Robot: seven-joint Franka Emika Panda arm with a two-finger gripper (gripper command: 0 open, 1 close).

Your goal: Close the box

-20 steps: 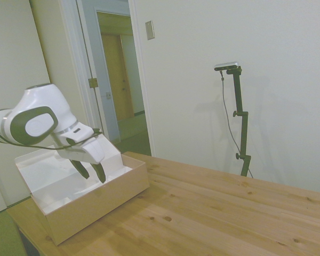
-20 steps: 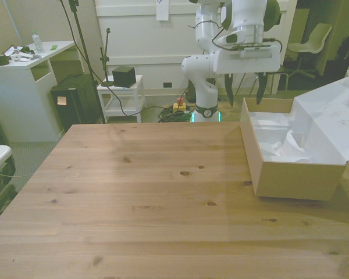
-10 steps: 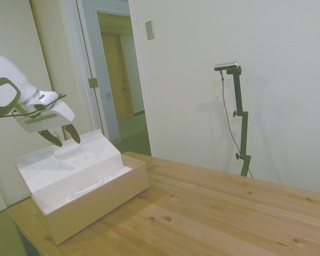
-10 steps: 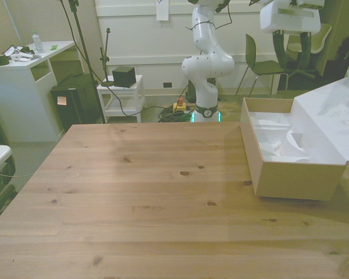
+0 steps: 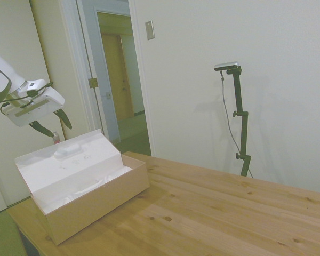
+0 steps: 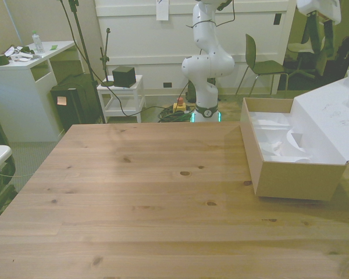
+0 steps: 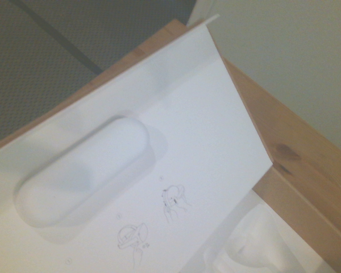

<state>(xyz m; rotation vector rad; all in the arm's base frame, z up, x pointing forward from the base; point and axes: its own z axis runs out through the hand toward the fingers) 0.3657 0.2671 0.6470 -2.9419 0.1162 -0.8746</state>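
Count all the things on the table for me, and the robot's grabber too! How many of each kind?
Cardboard box, lid open: 1
Gripper, up in the air above the lid, fingers apart: 1
Wooden table itself: 1
Total: 3

The box [image 5: 104, 200] has matt tan cardboard walls and a smooth white lining; the lid [image 7: 159, 165] carries a moulded, rounded bump and faint line drawings. The surface [image 6: 145, 192] is pale wood planking with dark knots and a soft sheen. The tool [image 5: 49, 124] has a glossy white plastic housing and dark fingers.
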